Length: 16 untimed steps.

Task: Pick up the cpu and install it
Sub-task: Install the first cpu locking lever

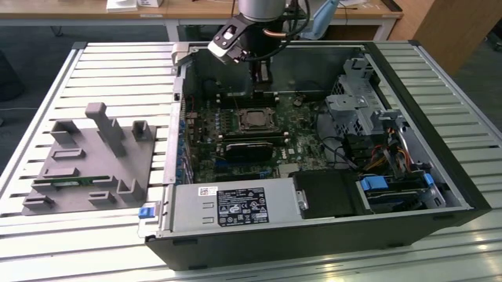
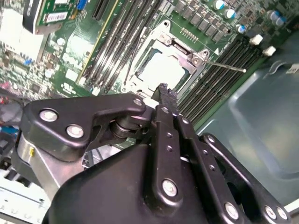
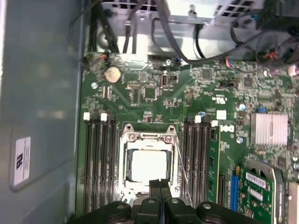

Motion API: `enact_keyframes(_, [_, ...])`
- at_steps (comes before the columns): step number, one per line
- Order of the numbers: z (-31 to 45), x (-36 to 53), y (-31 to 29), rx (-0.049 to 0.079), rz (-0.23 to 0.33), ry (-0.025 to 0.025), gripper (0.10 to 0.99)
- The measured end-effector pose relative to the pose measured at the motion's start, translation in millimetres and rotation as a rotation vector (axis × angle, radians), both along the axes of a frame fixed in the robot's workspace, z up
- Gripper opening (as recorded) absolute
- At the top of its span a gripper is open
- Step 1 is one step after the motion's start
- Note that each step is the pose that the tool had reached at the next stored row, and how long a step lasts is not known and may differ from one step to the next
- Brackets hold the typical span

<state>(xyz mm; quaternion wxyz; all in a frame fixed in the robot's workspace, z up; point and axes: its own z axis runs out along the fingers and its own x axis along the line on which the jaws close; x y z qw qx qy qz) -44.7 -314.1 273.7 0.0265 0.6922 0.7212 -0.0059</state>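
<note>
Silver cpu [image 3: 148, 165] sits in its socket [image 3: 149, 136], just beyond the closed jaws.

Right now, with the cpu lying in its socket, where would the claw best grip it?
Probably from straight above, on two opposite edges of the cpu: it lies flat inside the socket frame, with memory slots on both sides blocking a sideways approach.

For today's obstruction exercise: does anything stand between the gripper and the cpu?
Nothing visible does. The cpu lies bare-topped in its socket frame, and the gripper hangs above, near its edge, fingers shut.
</note>
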Motion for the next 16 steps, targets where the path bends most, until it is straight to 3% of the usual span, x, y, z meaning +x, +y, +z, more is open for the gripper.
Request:
enact_keyframes(10, [-0.2, 0.0, 0.0, -0.010, 0.171, 0.0001, 0.106])
enact_keyframes(16, [-0.3, -1.3, 0.0, -0.012, 0.241, 0.0001, 0.106])
